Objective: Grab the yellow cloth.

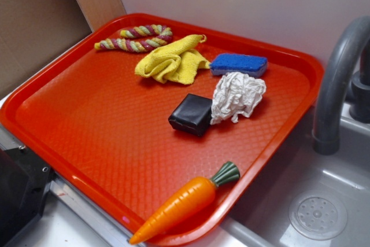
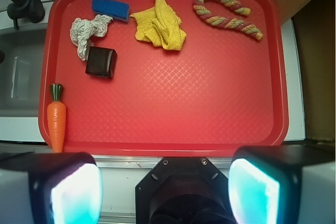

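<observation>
The yellow cloth [image 1: 171, 61] is a crumpled knitted rag at the far side of the red tray [image 1: 75, 114], between the rope and the blue sponge. In the wrist view the yellow cloth [image 2: 159, 27] lies near the tray's top edge. My gripper [image 2: 167, 192] shows only in the wrist view. It hangs high above the tray's near edge, far from the cloth. Its jaws stand wide apart with nothing between them. In the exterior view the gripper is out of frame.
On the tray lie a blue sponge [image 1: 239, 64], a white paper wad [image 1: 237, 96], a black block [image 1: 191, 114], a twisted rope [image 1: 136, 39] and a toy carrot [image 1: 185, 202] at the near rim. A grey faucet [image 1: 338, 79] and sink [image 1: 318, 212] stand right of the tray.
</observation>
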Available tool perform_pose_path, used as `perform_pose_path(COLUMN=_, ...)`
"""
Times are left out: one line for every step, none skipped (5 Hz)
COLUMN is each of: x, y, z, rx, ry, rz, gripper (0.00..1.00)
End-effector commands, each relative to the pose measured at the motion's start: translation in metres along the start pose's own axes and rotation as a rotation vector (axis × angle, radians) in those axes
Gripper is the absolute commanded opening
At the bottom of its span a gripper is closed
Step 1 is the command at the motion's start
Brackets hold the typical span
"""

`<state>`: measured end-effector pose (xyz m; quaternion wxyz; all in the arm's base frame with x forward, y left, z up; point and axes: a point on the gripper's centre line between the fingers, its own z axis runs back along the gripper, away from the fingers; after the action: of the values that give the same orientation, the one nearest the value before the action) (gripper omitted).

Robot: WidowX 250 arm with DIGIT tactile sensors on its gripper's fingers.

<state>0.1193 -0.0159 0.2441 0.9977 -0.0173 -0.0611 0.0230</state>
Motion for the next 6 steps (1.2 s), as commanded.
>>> perform_pose_path(x=0.0, y=0.0, z=0.0, rx=0.0, ry=0.0, rz=0.0, gripper=1.0)
perform_pose_path(x=0.044, y=-0.013, z=-0.047, rx=-0.025, ry=0.0, rz=-0.249, gripper=1.0)
perform_pose_path(x=0.091, y=-0.018, z=-0.078, rx=0.007, ry=-0.025, rz=-0.322, gripper=1.0)
perform_pose_path(x=0.134, y=-0.022, z=-0.133, rx=-0.001, ry=-0.048, rz=-0.427, gripper=1.0)
perform_pose_path(x=0.178, y=-0.023, z=-0.184, rx=0.021, ry=-0.061, rz=-0.504, gripper=1.0)
perform_pose_path(x=0.194, y=-0.015, z=-0.203, rx=0.031, ry=-0.081, rz=-0.51, gripper=1.0)
